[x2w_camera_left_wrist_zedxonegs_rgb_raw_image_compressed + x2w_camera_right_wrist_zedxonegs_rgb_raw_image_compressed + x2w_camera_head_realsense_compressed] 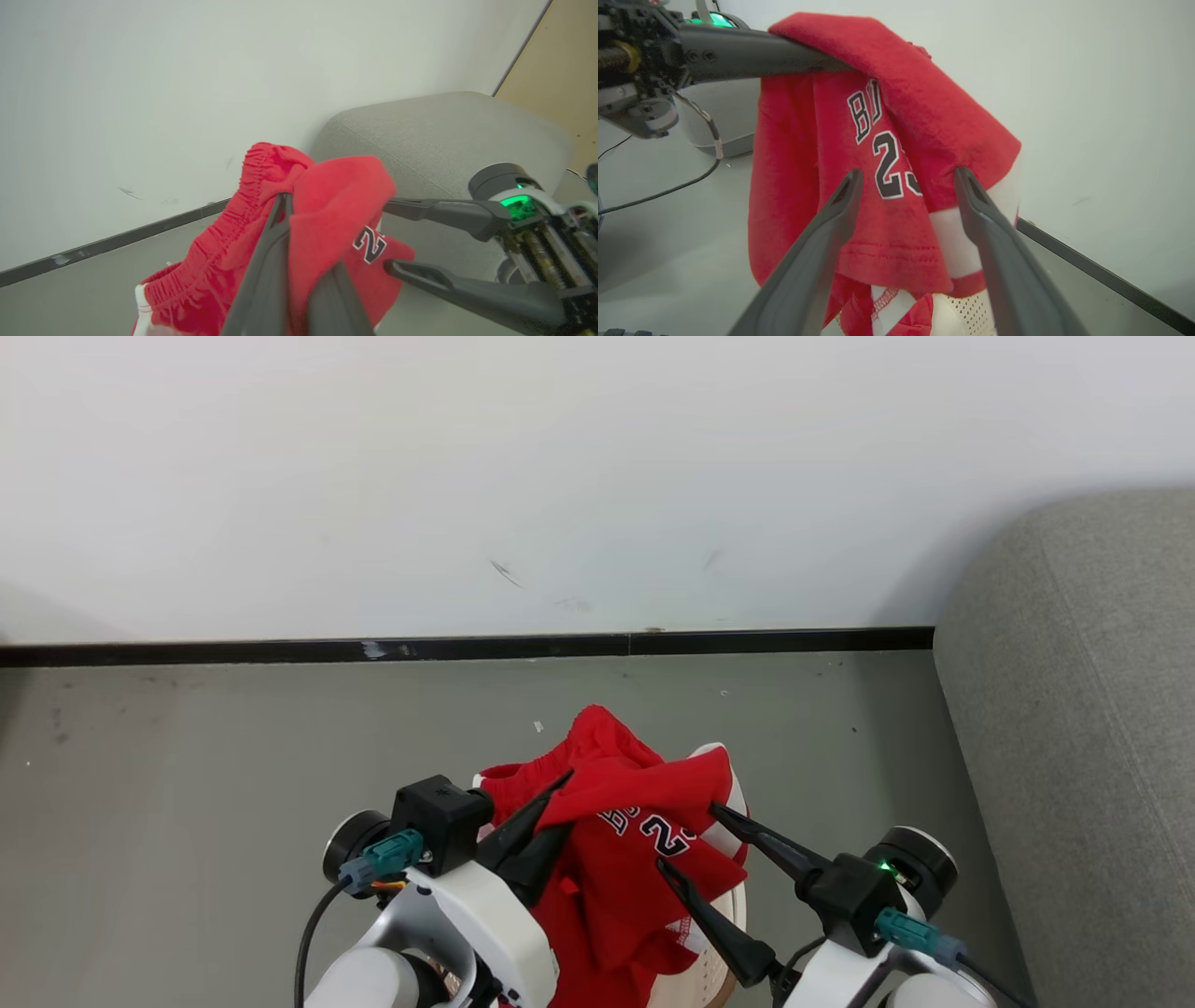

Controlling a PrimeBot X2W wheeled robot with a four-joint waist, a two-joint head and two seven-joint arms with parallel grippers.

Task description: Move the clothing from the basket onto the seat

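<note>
Head view: bright red soft fabric clothing (pixel 616 784) is pinched by the left tool (pixel 557 803) over the cream-white perforated plastic basket (pixel 711 982) while the right tool (pixel 688 835) is spread wide, so a loose fold could be dropped short of the large grey upholstered seat (pixel 1074 709).

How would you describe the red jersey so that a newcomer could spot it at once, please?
Look left of the grey sofa, where the left end effector holds up red clothes. The jersey hangs on the sofa side; unlike the shorts with their gathered waistband, it bears lettering and the number 23.
</note>
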